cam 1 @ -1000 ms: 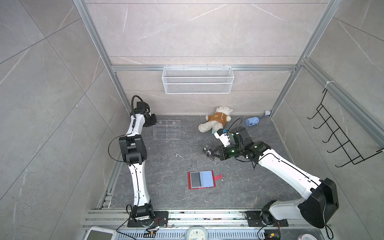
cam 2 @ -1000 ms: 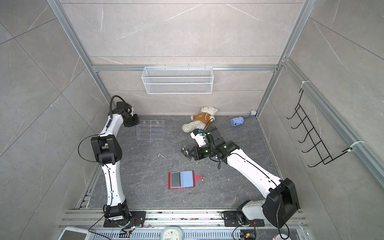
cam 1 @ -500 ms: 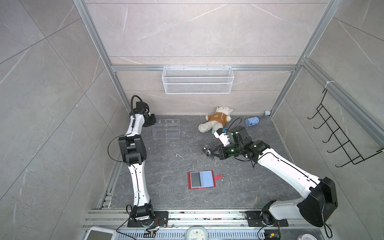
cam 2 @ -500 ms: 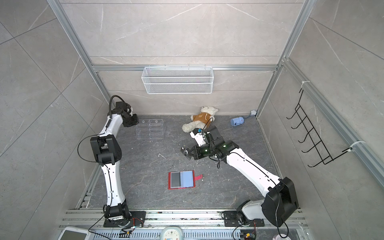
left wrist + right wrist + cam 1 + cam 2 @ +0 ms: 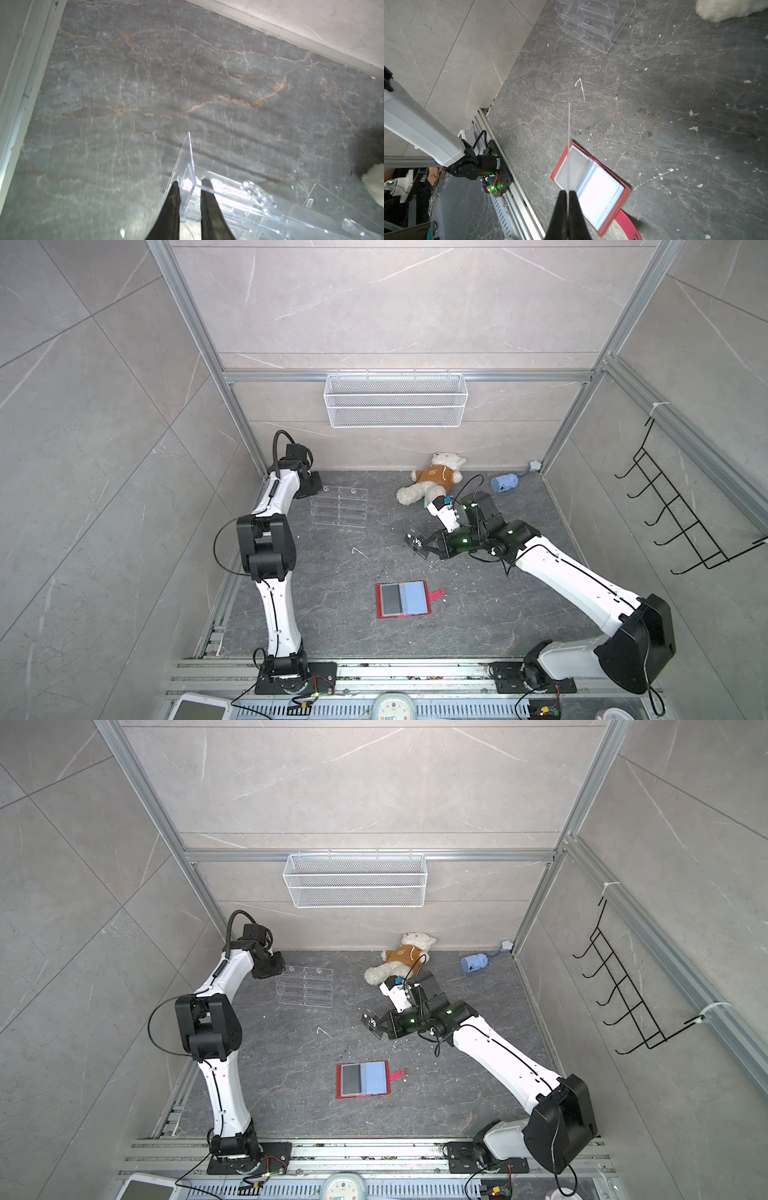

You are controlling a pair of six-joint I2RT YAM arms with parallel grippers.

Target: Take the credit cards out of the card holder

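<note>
The red card holder [image 5: 415,610] lies open and flat on the grey floor, near the front middle in both top views. Its left sleeve looks plain grey, with no card to be seen. My right gripper [image 5: 428,546] hangs above the floor behind the card holder [image 5: 623,191], shut on a black credit card [image 5: 417,541] with white "Vip" lettering. In the right wrist view that card [image 5: 568,135] shows edge-on as a thin pale line. My left gripper [image 5: 190,182] is at the back left, its jaws narrowly closed around a corner wall of the clear acrylic rack [image 5: 239,197].
The clear acrylic rack [image 5: 338,512] is held in my left gripper. A white teddy bear [image 5: 434,483] and a small blue bottle [image 5: 504,483] lie at the back. A wire basket [image 5: 395,400] hangs on the back wall, black hooks [image 5: 681,514] on the right wall.
My left gripper's jaws have narrowed slightly at the rack. The right arm and its card have hardly moved.
</note>
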